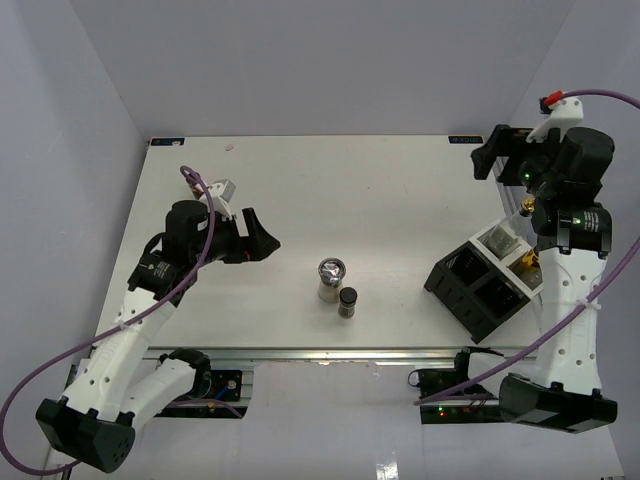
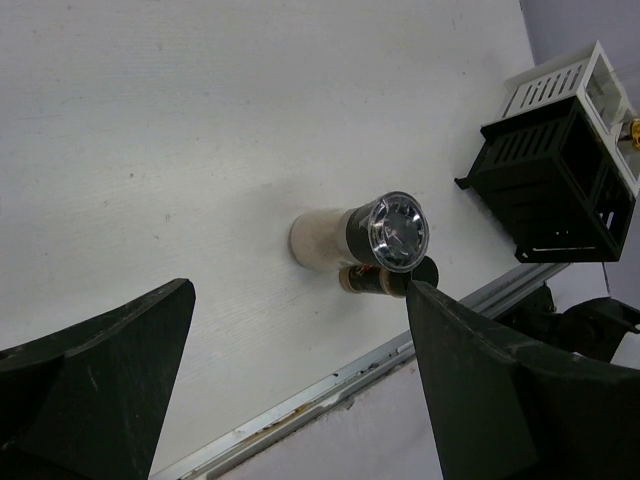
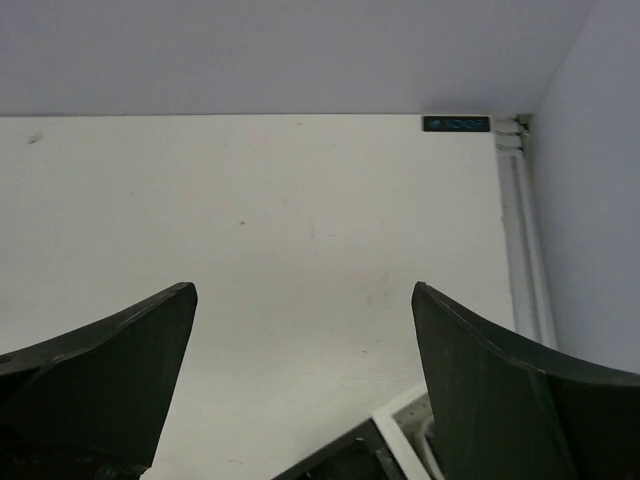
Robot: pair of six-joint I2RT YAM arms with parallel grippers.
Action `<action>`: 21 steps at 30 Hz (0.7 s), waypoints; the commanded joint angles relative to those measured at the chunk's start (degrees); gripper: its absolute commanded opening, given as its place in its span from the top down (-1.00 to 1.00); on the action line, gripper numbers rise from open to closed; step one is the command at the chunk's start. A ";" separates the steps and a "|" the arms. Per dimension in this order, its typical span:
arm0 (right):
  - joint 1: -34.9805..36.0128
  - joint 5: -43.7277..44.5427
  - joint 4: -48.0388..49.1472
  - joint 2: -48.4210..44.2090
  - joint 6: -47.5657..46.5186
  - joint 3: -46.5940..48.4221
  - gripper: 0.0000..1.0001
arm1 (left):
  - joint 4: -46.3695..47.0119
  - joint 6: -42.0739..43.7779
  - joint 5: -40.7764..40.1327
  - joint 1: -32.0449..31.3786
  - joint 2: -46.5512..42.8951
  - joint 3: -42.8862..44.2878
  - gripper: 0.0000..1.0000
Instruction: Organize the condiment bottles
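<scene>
White table (image 1: 300,180) under pale walls, and by the look of it you are between bottles. The black rack (image 1: 470,285) sits at the right edge with a gold-spouted bottle (image 1: 526,206) poking up at its far side. The right arm hides most of what else is in it.

Two bottles stand out in the middle of the table: the chrome-topped shaker (image 1: 331,275) and, touching or just beside it on the near side, a small dark jar (image 1: 348,301).

Your right gripper (image 1: 488,155) hangs high beyond the rack, jaws spread wide with nothing between them; its wrist view shows bare table and a corner of the rack. Your left gripper (image 1: 262,238) is also wide open and empty, tilted toward the pair, which sit ahead of it and well apart from its fingers.

I judge the next step to be fetching the shaker or the jar. Because the two crowd each other, you need to come in so one finger slips between them, or take the outer one first, without tipping its neighbour.
</scene>
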 commanded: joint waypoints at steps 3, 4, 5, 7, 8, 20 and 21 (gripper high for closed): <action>20.21 -0.30 -1.72 1.83 0.18 3.58 -0.88 | 2.21 -3.58 -3.51 0.30 0.07 -1.37 -0.96; 23.42 -0.03 -1.17 1.25 0.12 1.60 -0.88 | 2.13 -3.82 -4.19 0.27 -0.37 -1.89 -0.96; 26.63 0.52 -0.66 0.45 0.00 -1.00 -0.88 | 1.96 -4.04 -4.75 0.23 -0.67 -2.45 -0.96; 31.06 0.34 0.87 -1.15 -0.17 -6.30 -0.88 | 1.62 -4.27 -5.42 0.24 -1.21 -3.18 -0.96; 32.82 -0.34 1.90 -2.08 -0.08 -9.24 -0.87 | 1.48 -4.37 -5.72 0.29 -1.45 -3.57 -0.96; 52.20 1.78 12.45 -9.20 1.69 -37.09 -0.94 | 2.32 -7.08 -5.60 0.29 -6.04 -10.26 -0.96; 53.64 2.62 13.21 -9.27 1.76 -37.82 -0.95 | 2.72 -7.28 -5.43 0.30 -6.35 -10.83 -0.96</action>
